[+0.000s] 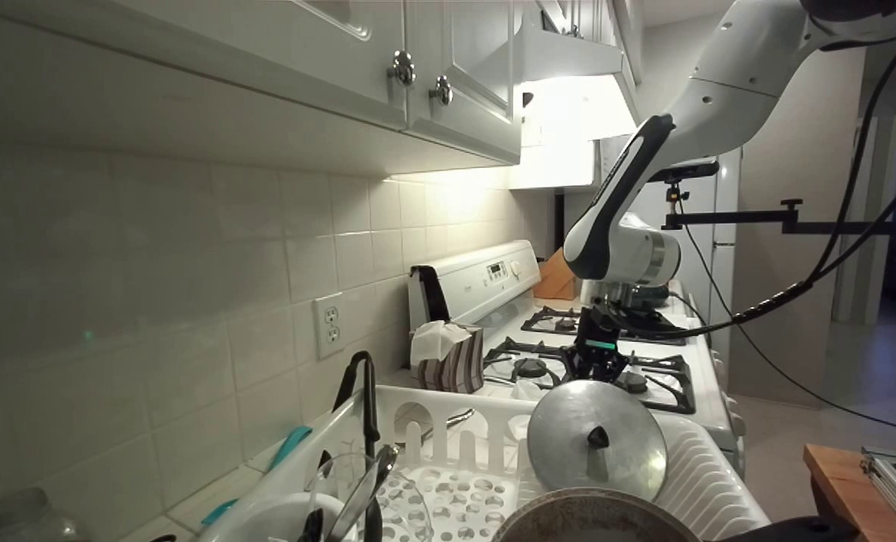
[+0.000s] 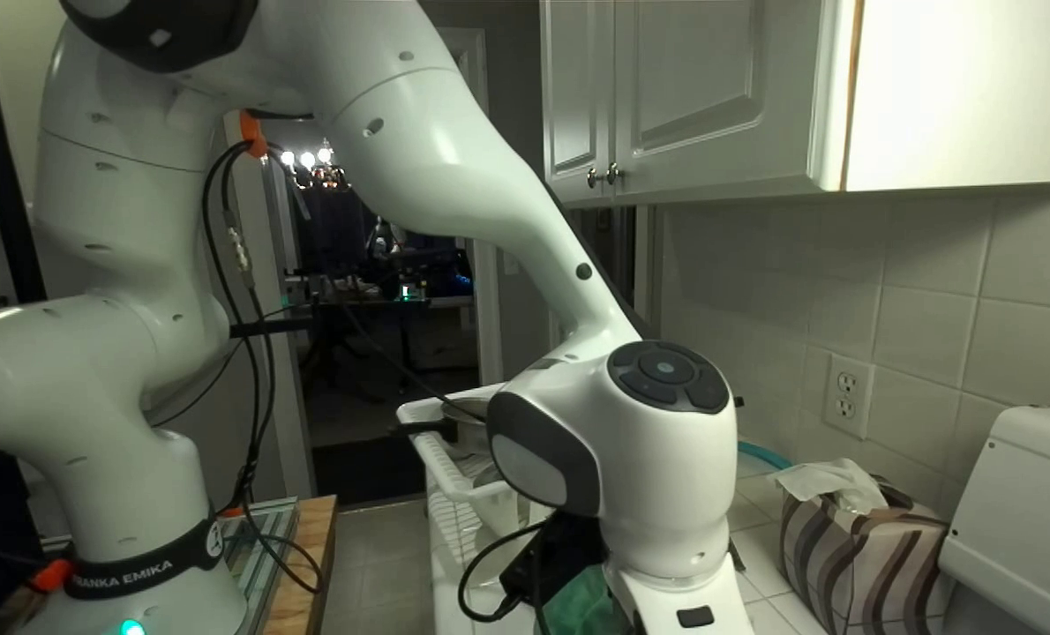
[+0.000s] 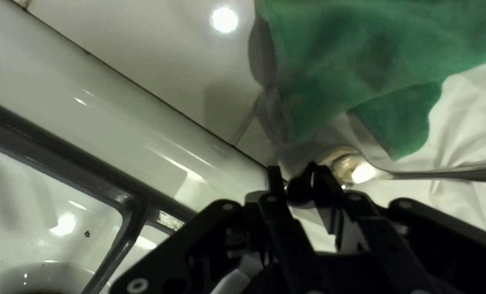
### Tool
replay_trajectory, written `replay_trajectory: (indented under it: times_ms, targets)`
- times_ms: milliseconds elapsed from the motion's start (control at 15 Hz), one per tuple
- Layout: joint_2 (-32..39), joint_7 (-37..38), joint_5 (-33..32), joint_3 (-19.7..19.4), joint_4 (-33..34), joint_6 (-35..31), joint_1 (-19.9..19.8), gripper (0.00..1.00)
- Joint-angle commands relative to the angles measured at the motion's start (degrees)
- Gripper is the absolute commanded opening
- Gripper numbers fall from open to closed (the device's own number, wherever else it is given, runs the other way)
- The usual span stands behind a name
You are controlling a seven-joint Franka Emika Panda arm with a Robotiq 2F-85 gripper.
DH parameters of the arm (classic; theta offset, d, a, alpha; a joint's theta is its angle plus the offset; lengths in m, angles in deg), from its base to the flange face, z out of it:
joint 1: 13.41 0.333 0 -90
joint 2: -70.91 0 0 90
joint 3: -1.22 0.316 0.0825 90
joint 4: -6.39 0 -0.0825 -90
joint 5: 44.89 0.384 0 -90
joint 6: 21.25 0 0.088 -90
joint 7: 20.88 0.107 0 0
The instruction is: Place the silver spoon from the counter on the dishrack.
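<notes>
- A silver spoon lies on the bench near the edge meeting the stove, its bowl toward that edge and its handle running away over crumpled white material, either cloth or paper.
- The end effector hangs right at the bowl, fingertips close to each other; it is too dark between them to tell whether they are parted, pressed together or pinching anything.
- Grasping the spoon appears to be the step in hand. The next move likely calls for a firm hold on the thin metal, then a straight lift.
- Green cloth sits just beside the spoon, a fold that could snag in the grasp.
- Beside the bench's stove-side stretch, the white dishrack presents a raised wall the spoon will probably have to clear.
- A metal lid stands tilted in the dishrack at its stove end, a pan nearer the camera; both may narrow the approach.
- A striped tissue box occupies the bench's corner by the stove and tiled wall, seemingly off the route.
</notes>
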Motion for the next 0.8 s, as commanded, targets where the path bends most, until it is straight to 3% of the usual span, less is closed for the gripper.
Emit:
replay_trajectory:
  times_ms: [0, 267, 733]
  targets:
    - [1.17, 0.88, 1.43, 0.47, 1.57, -0.69, 0.15, 0.05]
    - [-2.36, 0.27, -0.61, -0.40, -0.50, -0.19, 0.64, 0.05]
    - [-21.26, -6.91, -11.33, -4.65, -14.06, 2.44, 1.58, 0.02]
